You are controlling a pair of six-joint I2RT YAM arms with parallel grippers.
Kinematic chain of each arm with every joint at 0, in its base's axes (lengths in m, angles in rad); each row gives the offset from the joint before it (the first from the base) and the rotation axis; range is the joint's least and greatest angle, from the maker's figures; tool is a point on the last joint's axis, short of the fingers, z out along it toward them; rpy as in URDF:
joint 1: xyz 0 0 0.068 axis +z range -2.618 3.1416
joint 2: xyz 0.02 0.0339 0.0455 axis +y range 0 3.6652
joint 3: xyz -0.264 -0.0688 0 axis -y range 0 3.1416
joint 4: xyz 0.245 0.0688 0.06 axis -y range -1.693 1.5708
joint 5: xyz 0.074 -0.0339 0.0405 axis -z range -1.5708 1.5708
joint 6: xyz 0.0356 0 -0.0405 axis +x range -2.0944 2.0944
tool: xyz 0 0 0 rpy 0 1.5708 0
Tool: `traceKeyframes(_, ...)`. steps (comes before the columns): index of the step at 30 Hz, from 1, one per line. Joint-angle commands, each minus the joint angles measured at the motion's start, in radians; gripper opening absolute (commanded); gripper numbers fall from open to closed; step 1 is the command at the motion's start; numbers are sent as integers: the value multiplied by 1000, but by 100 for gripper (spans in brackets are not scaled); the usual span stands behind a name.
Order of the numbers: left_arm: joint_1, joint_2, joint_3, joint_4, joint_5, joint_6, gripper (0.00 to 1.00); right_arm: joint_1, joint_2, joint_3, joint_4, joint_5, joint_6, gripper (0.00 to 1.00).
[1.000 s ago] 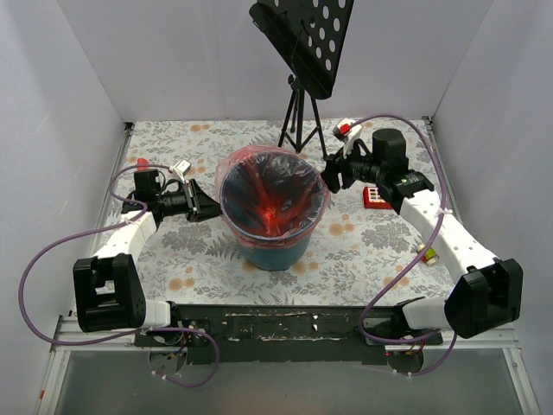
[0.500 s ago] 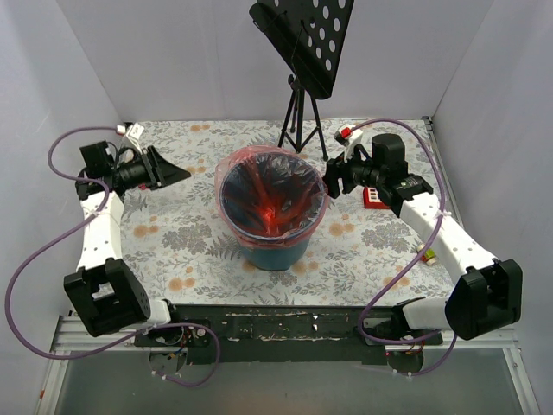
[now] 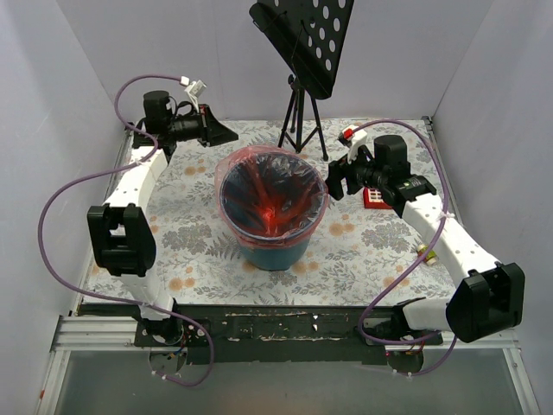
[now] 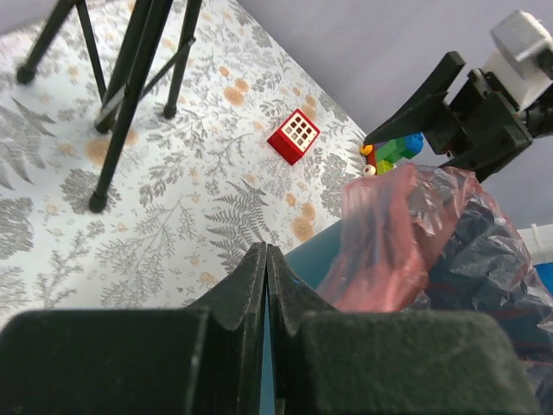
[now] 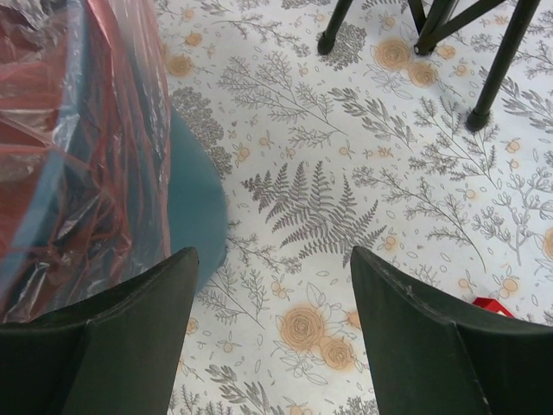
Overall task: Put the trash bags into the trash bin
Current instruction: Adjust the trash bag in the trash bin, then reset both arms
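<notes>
I see the trash bag (image 3: 270, 194) in the trash bin (image 3: 276, 253) mid-table (image 3: 190, 242), a tripod (image 3: 298, 117) behind it, a toy (image 3: 375, 199) to its right.

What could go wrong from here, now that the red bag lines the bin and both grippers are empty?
The open right gripper sits close beside the trash bag folded over the trash bin rim; moving off, a finger could snag it and pull the liner out. The shut left gripper points toward the tripod legs and might knock them.

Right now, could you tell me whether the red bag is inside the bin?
Inside: the red bag lines the bin, its edge folded over the rim.
</notes>
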Motion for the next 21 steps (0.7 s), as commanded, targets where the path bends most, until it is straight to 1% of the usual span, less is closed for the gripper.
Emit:
traceKeyframes(1, -39, 3, 23, 67, -4, -40, 0, -15, -57, 42, -34, 44, -33, 80)
traceKeyframes(3, -50, -25, -22, 153, -39, -102, 0, -21, -65, 37, -42, 54, -36, 80)
traceKeyframes(6, -53, -79, -72, 303, -194, -186, 0, -32, -73, 26, -48, 52, -38, 80)
traceKeyframes(8, -53, -103, -76, 391, -233, -237, 0, -35, -74, 25, -53, 54, -41, 80)
traceKeyframes(9, -54, -102, -54, 417, -213, -266, 0, -36, -76, 23, -54, 52, -41, 80)
traceKeyframes(11, -67, -88, -4, 413, -162, -297, 0, -38, -79, 20, -57, 55, -44, 81)
traceKeyframes(13, -88, -83, -2, 413, -110, -306, 0, -41, -77, 17, -59, 55, -44, 81)
traceKeyframes(16, -111, -86, -49, 408, -34, -308, 0, -44, -79, 16, -56, 58, -43, 80)
traceKeyframes(18, -120, -94, -85, 396, -15, -301, 0, -49, -80, 17, -59, 60, -47, 81)
traceKeyframes(21, -131, -88, -112, 327, -10, -246, 0, -55, -86, 17, -62, 66, -50, 81)
